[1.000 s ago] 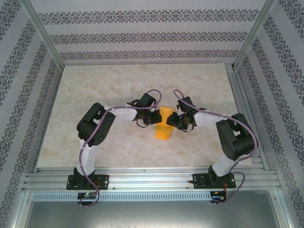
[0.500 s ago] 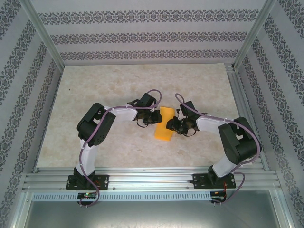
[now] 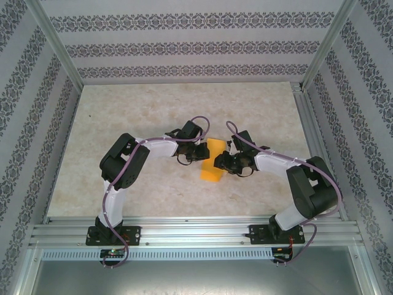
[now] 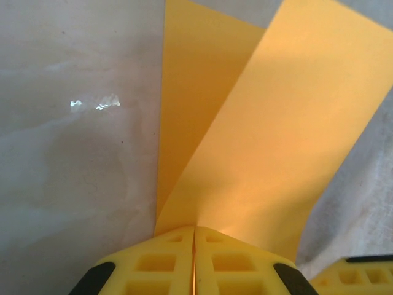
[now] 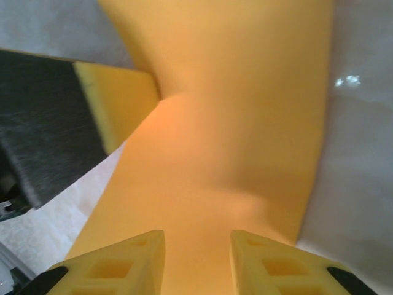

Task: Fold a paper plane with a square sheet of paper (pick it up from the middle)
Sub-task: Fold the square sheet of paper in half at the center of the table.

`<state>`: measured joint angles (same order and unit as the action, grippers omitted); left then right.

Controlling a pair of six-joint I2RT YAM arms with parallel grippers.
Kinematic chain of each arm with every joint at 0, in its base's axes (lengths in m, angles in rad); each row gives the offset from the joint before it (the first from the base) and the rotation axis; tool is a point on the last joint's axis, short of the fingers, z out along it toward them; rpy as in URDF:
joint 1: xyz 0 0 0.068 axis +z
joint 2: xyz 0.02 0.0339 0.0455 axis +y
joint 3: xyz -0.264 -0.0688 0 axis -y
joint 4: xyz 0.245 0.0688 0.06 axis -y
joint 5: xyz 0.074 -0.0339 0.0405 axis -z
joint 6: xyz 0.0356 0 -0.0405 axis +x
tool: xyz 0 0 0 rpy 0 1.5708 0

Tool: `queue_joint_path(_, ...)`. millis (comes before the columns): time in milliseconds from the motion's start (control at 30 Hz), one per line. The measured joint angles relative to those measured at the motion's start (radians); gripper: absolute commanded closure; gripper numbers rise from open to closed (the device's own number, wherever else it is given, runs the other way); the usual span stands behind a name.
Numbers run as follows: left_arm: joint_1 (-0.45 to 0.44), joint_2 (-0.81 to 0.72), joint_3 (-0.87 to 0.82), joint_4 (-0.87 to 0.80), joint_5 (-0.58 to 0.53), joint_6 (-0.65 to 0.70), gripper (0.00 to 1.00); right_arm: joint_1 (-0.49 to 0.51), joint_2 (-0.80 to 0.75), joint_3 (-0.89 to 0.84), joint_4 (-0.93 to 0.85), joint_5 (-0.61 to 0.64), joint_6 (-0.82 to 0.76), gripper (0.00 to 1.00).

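Note:
The square sheet of paper (image 3: 212, 161) lies mid-table as an orange-yellow folded strip, slanting between both grippers. No pointed dart shape is in view. My left gripper (image 3: 202, 152) is shut on the paper's left edge; in the left wrist view the closed fingertips (image 4: 194, 228) pinch the sheet (image 4: 276, 135), which fans away in two layers. My right gripper (image 3: 223, 161) sits at the paper's right side. It is open (image 5: 196, 236) and straddles the sheet (image 5: 233, 123) without gripping it. The left gripper's yellow finger (image 5: 116, 104) presses the paper's left edge.
The marbled tabletop (image 3: 135, 117) is ringed by patterned walls and an aluminium frame (image 3: 196, 233) along the near edge. Both arms bend inward, with their purple cables looping above the wrists.
The right gripper has moved slightly nearer. The paper is still a bent two-part shape. The left gripper has stayed put.

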<state>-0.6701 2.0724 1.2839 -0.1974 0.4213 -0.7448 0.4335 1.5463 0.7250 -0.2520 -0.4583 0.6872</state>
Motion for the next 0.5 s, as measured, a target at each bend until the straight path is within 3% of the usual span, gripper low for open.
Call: queue_joint_path(500, 0.000, 0.000, 0.000, -0.001, 0.000, 0.003, 0.89, 0.016, 0.048, -0.044, 0.066, -0.018, 0.022, 0.67)
